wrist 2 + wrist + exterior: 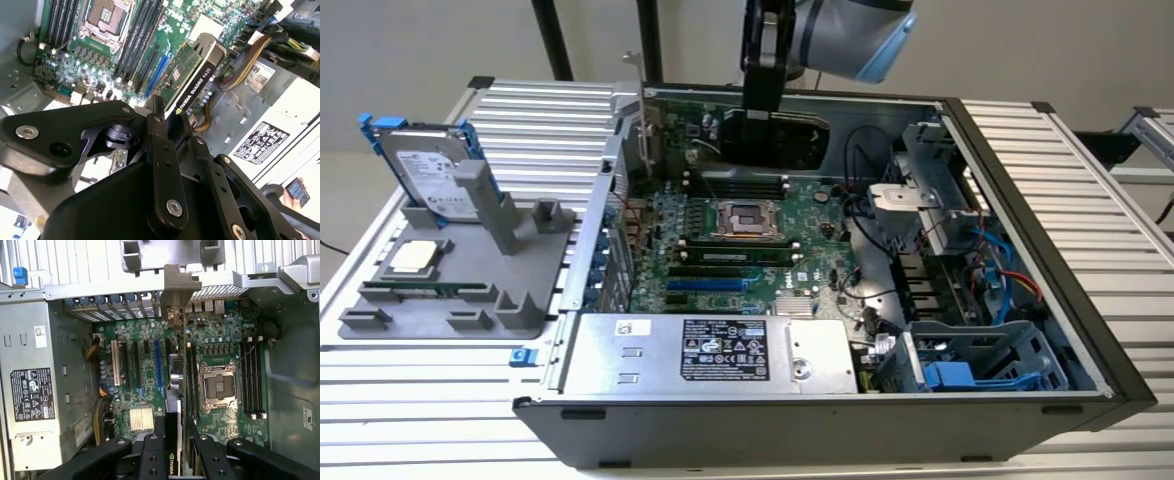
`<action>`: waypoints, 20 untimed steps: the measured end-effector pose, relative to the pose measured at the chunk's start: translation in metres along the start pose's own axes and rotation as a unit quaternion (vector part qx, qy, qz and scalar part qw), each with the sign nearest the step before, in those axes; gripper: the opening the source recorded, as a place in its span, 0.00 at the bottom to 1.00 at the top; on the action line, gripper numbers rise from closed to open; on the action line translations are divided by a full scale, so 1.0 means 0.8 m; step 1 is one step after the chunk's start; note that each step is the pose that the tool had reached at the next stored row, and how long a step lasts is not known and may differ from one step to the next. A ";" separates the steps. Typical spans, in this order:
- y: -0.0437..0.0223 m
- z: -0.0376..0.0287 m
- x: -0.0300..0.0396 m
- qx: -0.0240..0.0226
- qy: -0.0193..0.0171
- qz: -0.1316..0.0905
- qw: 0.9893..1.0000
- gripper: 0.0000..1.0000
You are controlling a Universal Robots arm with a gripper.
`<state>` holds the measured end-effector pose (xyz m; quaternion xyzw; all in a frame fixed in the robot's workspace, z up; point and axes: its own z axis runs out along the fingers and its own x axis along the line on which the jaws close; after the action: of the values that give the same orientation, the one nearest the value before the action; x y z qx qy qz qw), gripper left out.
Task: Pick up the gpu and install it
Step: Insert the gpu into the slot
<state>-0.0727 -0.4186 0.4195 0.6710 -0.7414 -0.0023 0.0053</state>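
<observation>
Inside the open dark metal computer case (787,432), the black jointed pincer (172,119) is shut tight on the gpu (194,70), a flat rectangular card, with its fingers (159,150) clamping both faces near the middle of its upper edge. The card hangs on edge above the green motherboard (720,250), beyond the square silver processor socket (744,215) in the exterior view. In the second wrist view one face is green circuit board and the other a glossy black shroud. In the first wrist view its dull silver bracket (176,290) sits at the case's perforated rear slot row, and the card runs alongside a long blue slot (158,365).
</observation>
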 end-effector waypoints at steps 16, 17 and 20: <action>-0.0001 0.0074 -0.0003 0.006 0.000 -0.001 1.000 0.00; -0.0001 0.0084 -0.0005 0.006 0.000 -0.001 1.000 0.00; -0.0001 0.0110 -0.0007 0.007 0.000 -0.001 1.000 0.00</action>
<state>-0.0726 -0.4180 0.4107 0.6721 -0.7405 0.0029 0.0011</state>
